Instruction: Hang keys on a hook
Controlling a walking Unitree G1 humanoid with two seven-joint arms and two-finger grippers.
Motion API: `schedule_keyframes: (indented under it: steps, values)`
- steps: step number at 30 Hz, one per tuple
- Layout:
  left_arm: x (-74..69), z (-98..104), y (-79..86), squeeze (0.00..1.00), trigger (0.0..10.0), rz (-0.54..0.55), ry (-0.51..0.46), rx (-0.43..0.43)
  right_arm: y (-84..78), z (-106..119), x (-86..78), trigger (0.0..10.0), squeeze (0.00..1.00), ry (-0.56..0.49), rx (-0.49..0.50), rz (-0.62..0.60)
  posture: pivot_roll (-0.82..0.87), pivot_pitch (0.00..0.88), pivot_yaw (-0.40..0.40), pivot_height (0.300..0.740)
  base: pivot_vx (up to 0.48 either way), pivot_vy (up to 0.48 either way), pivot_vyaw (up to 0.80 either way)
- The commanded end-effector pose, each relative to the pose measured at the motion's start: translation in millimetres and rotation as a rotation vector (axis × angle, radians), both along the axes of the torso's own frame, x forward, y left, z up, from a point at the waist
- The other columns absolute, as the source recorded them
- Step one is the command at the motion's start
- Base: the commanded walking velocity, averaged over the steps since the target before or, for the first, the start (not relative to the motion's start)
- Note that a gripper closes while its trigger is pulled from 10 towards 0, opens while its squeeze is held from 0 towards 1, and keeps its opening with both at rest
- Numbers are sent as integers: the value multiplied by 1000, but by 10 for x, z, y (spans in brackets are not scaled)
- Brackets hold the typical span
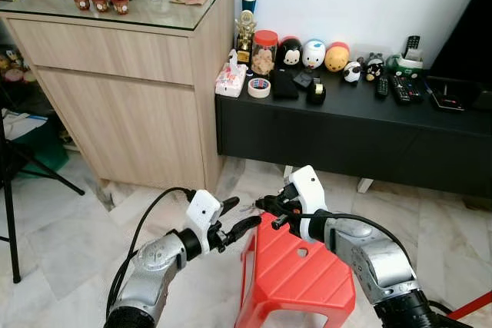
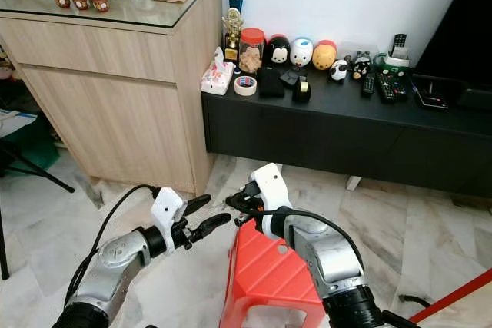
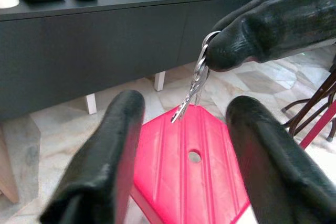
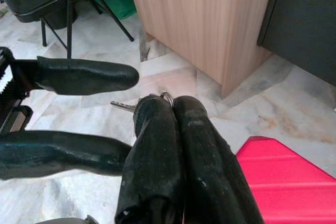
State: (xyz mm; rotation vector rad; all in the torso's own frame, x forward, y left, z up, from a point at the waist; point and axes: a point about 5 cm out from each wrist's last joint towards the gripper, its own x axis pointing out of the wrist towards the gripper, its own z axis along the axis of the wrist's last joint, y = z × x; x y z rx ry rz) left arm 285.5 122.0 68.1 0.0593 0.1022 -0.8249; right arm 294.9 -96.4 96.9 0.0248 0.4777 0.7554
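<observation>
Right gripper: the right gripper (image 1: 264, 205) is held over the near-left edge of the red plastic stool (image 1: 296, 274); its two black fingers (image 4: 173, 150) are pressed flat together, pinching the ring of a small bunch of silver metal keys (image 3: 193, 90)

Keys: they dangle from those fingertips, blades pointing down and to the left, well above the height of the stool's top, out past its left edge and not touching it

Left gripper: the left gripper (image 1: 237, 216) faces the right one from the left, close but apart from it; its fingers (image 3: 113, 150) are spread wide with nothing between them, and the keys hang just beyond their tips

Stool: it stands on the pale marble floor (image 1: 69, 228), between the two silver arms, with a small round hole in its ribbed top

Far side: a long low black cabinet (image 1: 346, 132) runs along the white wall; on it sit a roll of white tape (image 1: 259, 87), a red-lidded jar (image 1: 264, 51), round cartoon figurines (image 1: 313, 54) and black remote controls (image 1: 400, 87)

Far left: a light wooden sideboard with a glass top (image 1: 115, 74) stands beside the black cabinet; small red cups (image 1: 100, 1) rest on it
</observation>
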Motion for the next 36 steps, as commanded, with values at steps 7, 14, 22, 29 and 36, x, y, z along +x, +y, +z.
schedule_keyframes:
  steps: [7,14,22,29,36]
  values:
    - [-15,10,-14,0,0,-28,5,1,19,88,7,10000,0,-33,1,15,77,6,-92,733,0,0,0]
    - [-18,4,-19,0,0,-28,12,-10,20,90,10,10000,0,-34,3,15,78,9,-94,733,0,0,0]
    - [-22,-1,-22,0,0,-29,16,-16,23,90,9,10000,0,-34,4,15,77,8,-94,733,0,0,0]
    - [-28,-1,-30,0,0,-28,23,-31,21,91,8,10000,0,-35,6,7,75,11,-94,733,0,0,0]
    - [-35,-4,-36,0,0,-30,26,-34,19,93,1,10000,0,-32,9,9,73,12,-95,733,0,0,0]
